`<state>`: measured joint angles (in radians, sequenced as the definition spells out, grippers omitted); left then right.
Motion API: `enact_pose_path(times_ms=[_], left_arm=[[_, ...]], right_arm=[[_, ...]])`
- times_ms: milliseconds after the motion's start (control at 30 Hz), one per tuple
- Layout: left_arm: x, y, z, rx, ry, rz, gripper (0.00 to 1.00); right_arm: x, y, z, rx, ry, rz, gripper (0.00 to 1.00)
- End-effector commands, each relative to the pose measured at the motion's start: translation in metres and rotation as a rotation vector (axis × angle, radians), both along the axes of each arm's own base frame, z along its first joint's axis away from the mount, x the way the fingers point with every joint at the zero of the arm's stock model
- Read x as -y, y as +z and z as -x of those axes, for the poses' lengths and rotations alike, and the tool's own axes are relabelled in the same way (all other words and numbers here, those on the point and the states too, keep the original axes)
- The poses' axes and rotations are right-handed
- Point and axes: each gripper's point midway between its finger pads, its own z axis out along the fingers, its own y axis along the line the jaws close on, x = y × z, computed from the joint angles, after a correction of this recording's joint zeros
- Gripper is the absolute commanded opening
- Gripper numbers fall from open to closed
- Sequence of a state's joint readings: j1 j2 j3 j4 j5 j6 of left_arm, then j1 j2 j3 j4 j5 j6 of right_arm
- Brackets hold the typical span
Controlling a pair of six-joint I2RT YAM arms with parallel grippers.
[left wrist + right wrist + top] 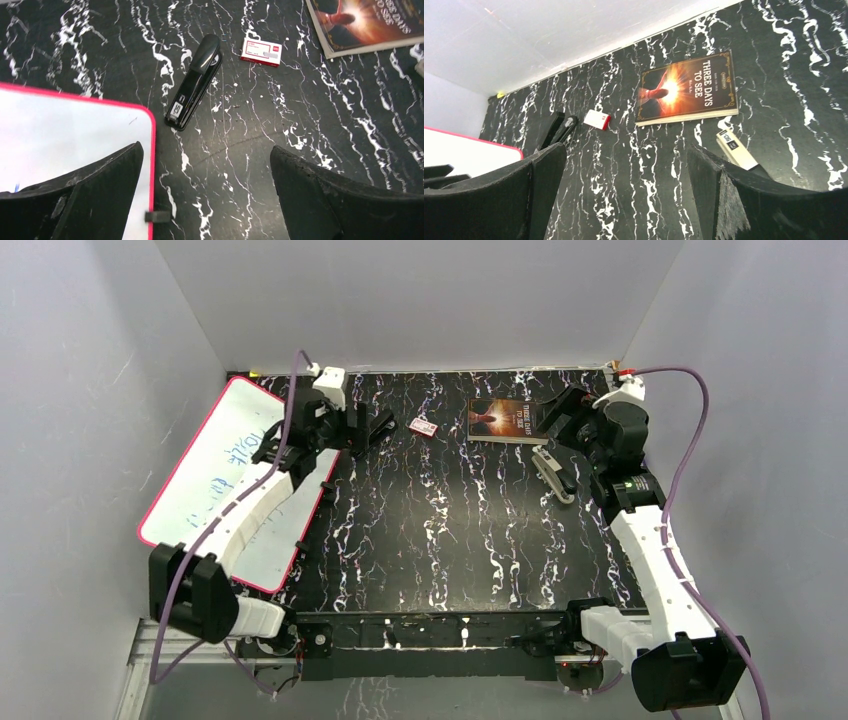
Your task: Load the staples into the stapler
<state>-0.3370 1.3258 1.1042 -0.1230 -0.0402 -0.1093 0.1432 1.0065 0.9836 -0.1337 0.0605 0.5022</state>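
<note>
I see 2 white arms from above, each bolted at the near edge. My left arm (255, 502) stretches forward and leans slightly inward. Its black wrist is bent so that the left gripper (372, 427) points forward. My right arm (645, 540) reaches forward along the right side, and its wrist is folded so that the right gripper (556, 412) points toward the left. The 2 grippers are well apart. In the left wrist view, the left gripper's 2 black fingers (100, 190) are spread fully apart and empty, their edges scuffed. In the right wrist view, the right gripper's 2 black fingers (514, 195) are spread just as wide and are also empty.
</note>
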Motion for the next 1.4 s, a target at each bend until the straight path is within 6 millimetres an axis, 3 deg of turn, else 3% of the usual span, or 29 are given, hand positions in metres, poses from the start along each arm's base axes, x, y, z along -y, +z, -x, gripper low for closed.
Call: enact_pose_path(times_ms=[0, 133, 267, 400, 733, 1200, 1367], left_arm=[[0.022, 0.014, -0.026, 0.103, -0.192, -0.079, 0.98], [0.043, 0.003, -0.047, 0.177, -0.349, -0.105, 0.99], [0.063, -0.036, -0.067, 0.114, -0.491, -0.122, 0.98], [0.074, -0.055, -0.084, 0.065, -0.577, -0.089, 0.93], [0.069, -0.092, -0.128, -0.060, -0.584, -0.124, 0.78], [0.073, -0.127, -0.135, -0.186, -0.605, -0.107, 0.59], [0.068, -0.140, -0.133, -0.223, -0.593, -0.131, 0.56]], right_arm=[[-0.017, 0.000, 0.007, -0.021, 0.089, -0.059, 0.98], [-0.034, -0.023, 0.013, -0.093, 0.173, -0.112, 0.98], [-0.044, -0.044, 0.017, -0.160, 0.228, -0.135, 0.97], [-0.048, -0.052, 0.021, -0.182, 0.251, -0.147, 0.97], [-0.048, -0.059, 0.027, -0.206, 0.263, -0.126, 0.97], [-0.050, -0.062, 0.027, -0.219, 0.273, -0.131, 0.97], [-0.051, -0.062, 0.029, -0.221, 0.279, -0.131, 0.97]])
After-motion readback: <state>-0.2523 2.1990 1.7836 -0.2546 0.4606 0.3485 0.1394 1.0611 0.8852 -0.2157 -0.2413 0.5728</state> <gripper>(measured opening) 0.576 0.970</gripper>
